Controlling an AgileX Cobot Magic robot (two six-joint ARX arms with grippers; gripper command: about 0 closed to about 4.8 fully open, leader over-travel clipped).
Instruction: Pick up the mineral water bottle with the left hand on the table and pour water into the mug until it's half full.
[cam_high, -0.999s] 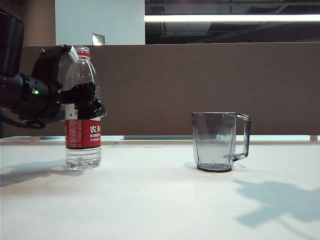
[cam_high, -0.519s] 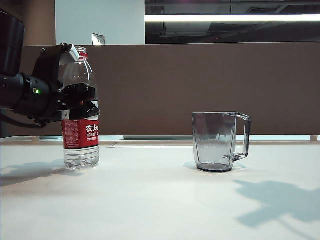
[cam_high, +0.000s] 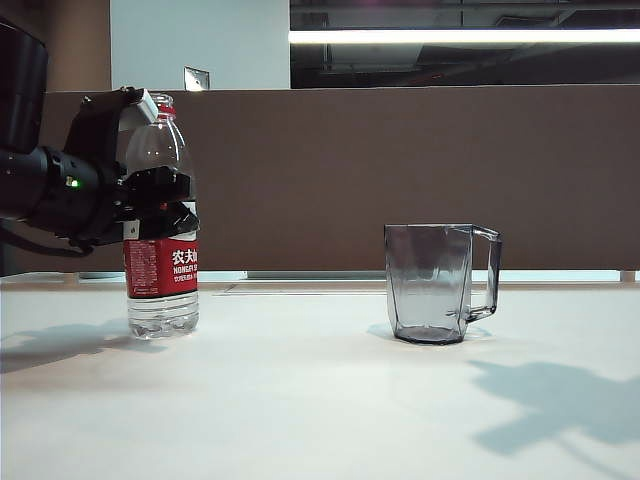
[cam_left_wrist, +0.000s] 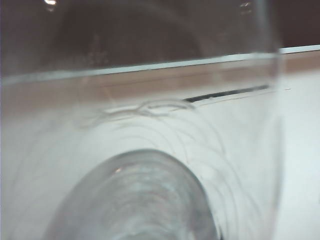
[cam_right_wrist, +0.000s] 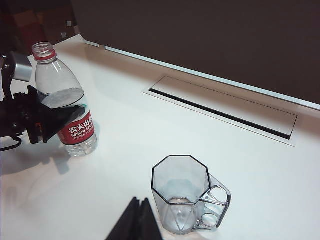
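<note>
The mineral water bottle (cam_high: 160, 268) stands upright on the white table (cam_high: 300, 400) at the left, clear with a red label and an uncapped red-ringed neck. My left gripper (cam_high: 163, 206) is shut on the bottle just above its label, and the black left arm reaches in from the left. The bottle's clear wall (cam_left_wrist: 150, 150) fills the left wrist view and hides the fingers. The smoky-grey mug (cam_high: 428, 283) stands to the right, apart from the bottle, handle pointing right. My right gripper (cam_right_wrist: 138, 201) hangs shut above the table beside the mug (cam_right_wrist: 180, 192), holding nothing.
A brown partition wall (cam_high: 400, 170) runs along the table's far edge. A recessed slot with a cover plate (cam_right_wrist: 225, 107) lies in the tabletop behind the mug. The right arm's shadow (cam_high: 560, 400) falls on the table at the front right.
The left gripper's fingers have closed onto the bottle, nudging it slightly to the left. Over the last half second nothing has moved. The mug has stayed put.
</note>
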